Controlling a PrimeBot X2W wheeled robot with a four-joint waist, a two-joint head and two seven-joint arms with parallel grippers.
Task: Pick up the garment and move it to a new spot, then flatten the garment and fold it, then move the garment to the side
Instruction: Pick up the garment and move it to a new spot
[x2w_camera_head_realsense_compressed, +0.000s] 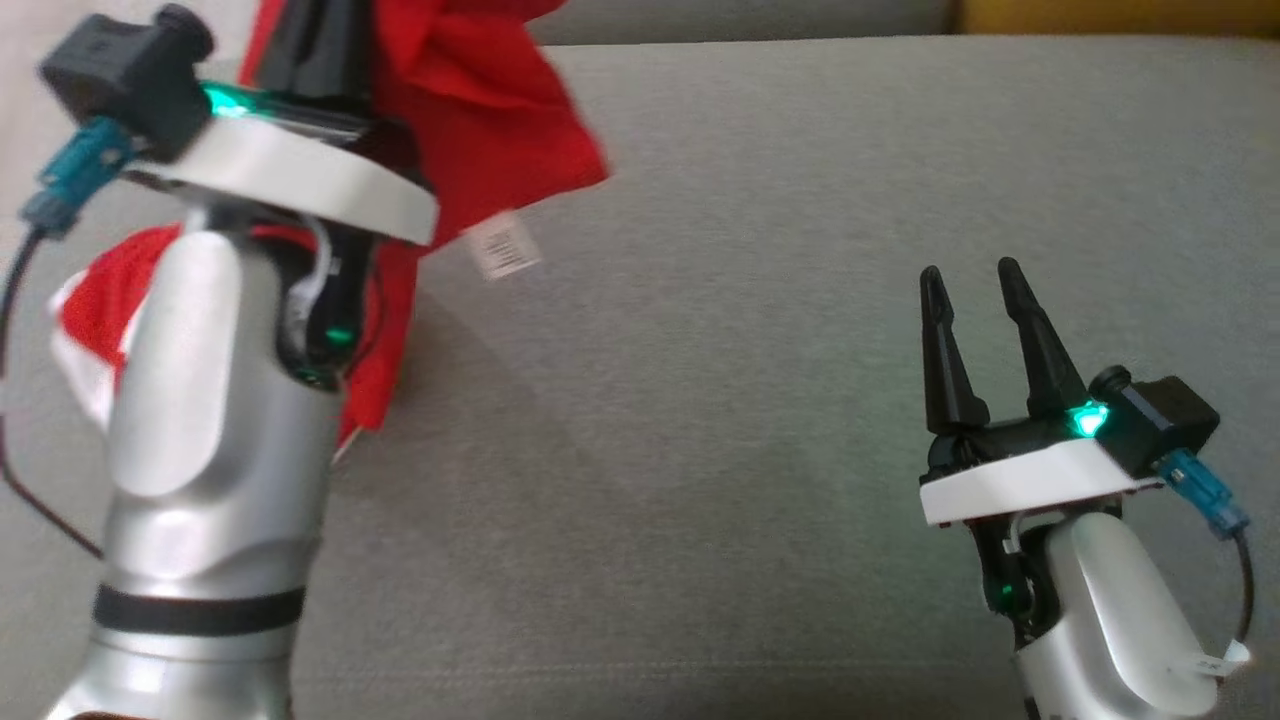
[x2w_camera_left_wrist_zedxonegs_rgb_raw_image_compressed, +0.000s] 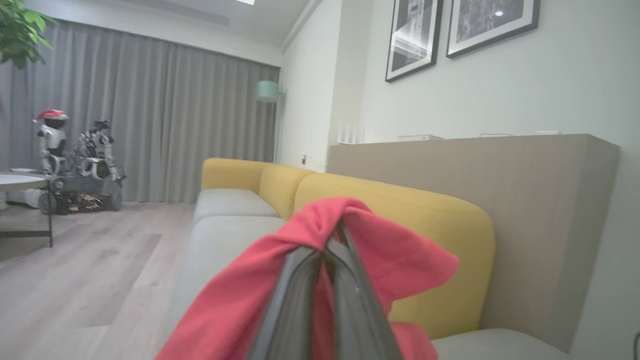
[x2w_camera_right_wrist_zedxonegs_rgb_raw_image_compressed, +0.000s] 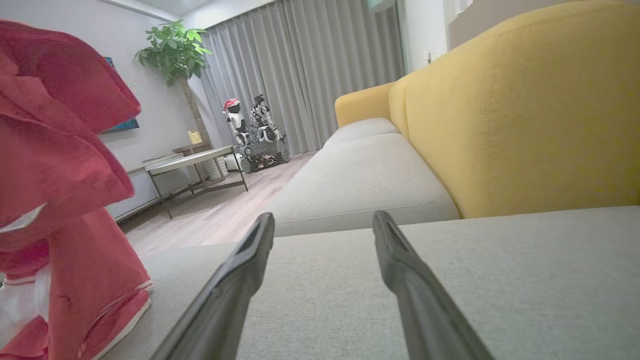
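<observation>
Garment location: the red garment (x2w_camera_head_realsense_compressed: 480, 110) hangs from the left gripper (x2w_camera_head_realsense_compressed: 312, 45) at the upper left of the head view, over the left part of the grey seat cushion (x2w_camera_head_realsense_compressed: 760, 300).
Garment long axis: roughly vertical. In the right wrist view the cloth (x2w_camera_right_wrist_zedxonegs_rgb_raw_image_compressed: 60, 165) runs from the top edge down to the cushion, where its lower end appears to rest.
Garment direction: the pinched end is up, and the end with white trim (x2w_camera_head_realsense_compressed: 75, 340) is low, behind the left forearm (x2w_camera_head_realsense_compressed: 220, 380). A white label (x2w_camera_head_realsense_compressed: 503, 245) dangles from the right edge of the cloth.
Left gripper state: fingers pressed together on a bunched fold of the garment (x2w_camera_left_wrist_zedxonegs_rgb_raw_image_compressed: 400, 255), with cloth draped over both sides of the tips (x2w_camera_left_wrist_zedxonegs_rgb_raw_image_compressed: 336, 235).
Left arm pose: forearm raised steeply, wrist high, fingers pointing up the head view.
Right gripper state: fingers spread wide with nothing between them (x2w_camera_head_realsense_compressed: 968, 275).
Right arm pose: low at the lower right, fingers pointing up and slightly left along the bare cushion (x2w_camera_right_wrist_zedxonegs_rgb_raw_image_compressed: 324, 220), well apart from the garment.
Surroundings: a yellow backrest (x2w_camera_right_wrist_zedxonegs_rgb_raw_image_compressed: 525, 110) rises beyond the cushion.
</observation>
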